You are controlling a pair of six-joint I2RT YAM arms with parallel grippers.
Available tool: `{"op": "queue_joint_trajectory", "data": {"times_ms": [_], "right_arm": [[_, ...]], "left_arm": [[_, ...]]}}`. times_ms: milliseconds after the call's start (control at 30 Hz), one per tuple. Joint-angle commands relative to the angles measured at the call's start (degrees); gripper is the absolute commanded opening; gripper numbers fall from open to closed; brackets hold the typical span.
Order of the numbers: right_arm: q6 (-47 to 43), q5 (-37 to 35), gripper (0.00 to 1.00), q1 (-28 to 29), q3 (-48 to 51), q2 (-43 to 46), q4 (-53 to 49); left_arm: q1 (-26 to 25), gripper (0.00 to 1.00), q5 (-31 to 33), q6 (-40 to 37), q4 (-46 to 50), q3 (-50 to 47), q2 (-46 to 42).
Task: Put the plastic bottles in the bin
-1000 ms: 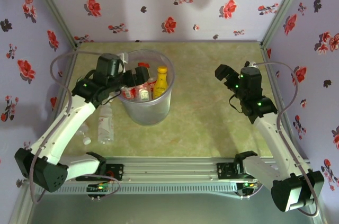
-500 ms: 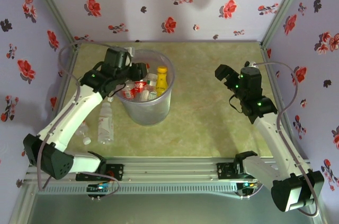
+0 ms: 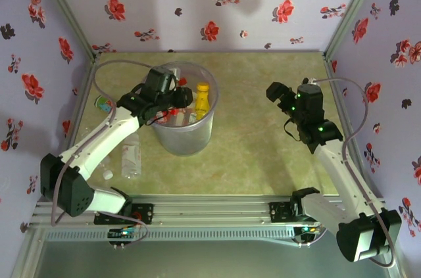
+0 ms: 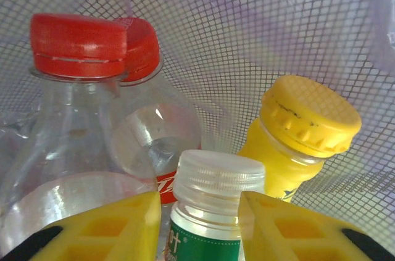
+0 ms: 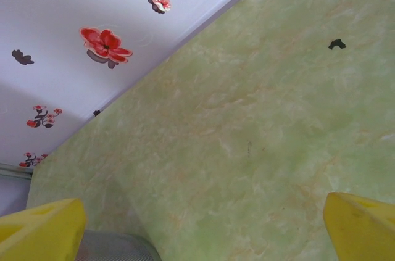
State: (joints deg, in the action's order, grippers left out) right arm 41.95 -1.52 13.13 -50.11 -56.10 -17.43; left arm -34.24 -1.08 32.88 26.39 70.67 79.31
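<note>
Left gripper [image 4: 199, 211] inside bin [image 3: 187, 137], part open, white-capped bottle [image 4: 216, 181] just beyond fingertips; green label writing unreadable. Right gripper [image 5: 202, 208] spread wide above table [image 5: 259, 107].

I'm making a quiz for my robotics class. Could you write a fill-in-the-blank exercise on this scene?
In the round translucent grey plastic bin, the yellow plastic bottle's cap is ____.
Just beyond the left pincer's fingertips stands a green-labelled clear bottle with a ____ cap.
The right pincer hangs ____ above the green table.
A clear plastic bottle lies outside the bin, on its ____ side.
Missing: yellow; white; open; left.
</note>
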Motion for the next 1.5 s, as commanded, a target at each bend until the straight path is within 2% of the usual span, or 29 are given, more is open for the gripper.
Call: {"op": "queue_joint_trajectory", "data": {"times_ms": [0,67,133,233,367,467,567,667,733,800,933,1033,1133,1467], "right_arm": [[-0.28,0.18,0.99,-0.35,0.65,0.44,1.96],[-0.28,0.37,0.99,-0.29,0.46,0.24,2.06],[-0.31,0.45,0.99,-0.29,0.36,0.18,2.2],[-0.47,0.31,0.99,-0.32,0.4,0.2,2.23],[-0.99,0.11,0.99,-0.29,0.45,0.07,2.12],[-1.31,0.12,0.99,-0.47,0.32,0.0,1.97],[-1.62,0.11,0.99,-0.46,0.23,-0.05,1.7],[-2.26,-0.05,0.99,-0.6,0.18,0.03,1.36],[-2.62,-0.15,0.99,-0.74,0.19,0.08,1.26],[-2.93,0.06,0.99,-0.92,0.27,-0.26,1.35],[-2.96,1.5,0.99,-1.25,0.09,-1.5,1.62],[-2.79,2.34,0.99,-1.43,0.08,-1.92,1.88],[-2.06,3.77,0.99,-1.87,0.27,-2.27,2.39],[-2.07,5.74,0.99,-3.21,0.01,-3.34,2.62]], "left_arm": [[-0.83,0.38,-0.64,0.45,2.21,-0.33,0.96],[-0.83,0.44,0.15,-0.91,3.65,1.79,0.59],[-0.83,0.56,1.11,-2.64,5.58,4.52,0.28],[-0.72,0.66,2.45,-5.05,8.44,8.21,-0.18],[0.28,0.74,4.42,-7.4,11.11,11.99,-1.23],[2.44,0.81,5.73,-8.17,13.31,14.01,-2.66],[5.0,0.92,7.88,-8.25,16.11,14.92,-4.81],[8.56,1.0,11.62,-8.2,20.72,14.83,-7.86],[12.34,1.0,12.55,-7.48,22.82,13.02,-11.12],[16.9,1.0,10.64,-6.74,22.75,9.52,-14.45],[26.94,1.0,2.69,-3.48,21.73,1.48,-18.26],[32.14,1.0,-4.22,0.95,17.29,-6.59,-19.9],[33.8,0.99,-7.61,4.7,12.64,-14.59,-21.02],[33.98,0.96,-1.79,6.54,8.7,-28.21,-22.08]]}}
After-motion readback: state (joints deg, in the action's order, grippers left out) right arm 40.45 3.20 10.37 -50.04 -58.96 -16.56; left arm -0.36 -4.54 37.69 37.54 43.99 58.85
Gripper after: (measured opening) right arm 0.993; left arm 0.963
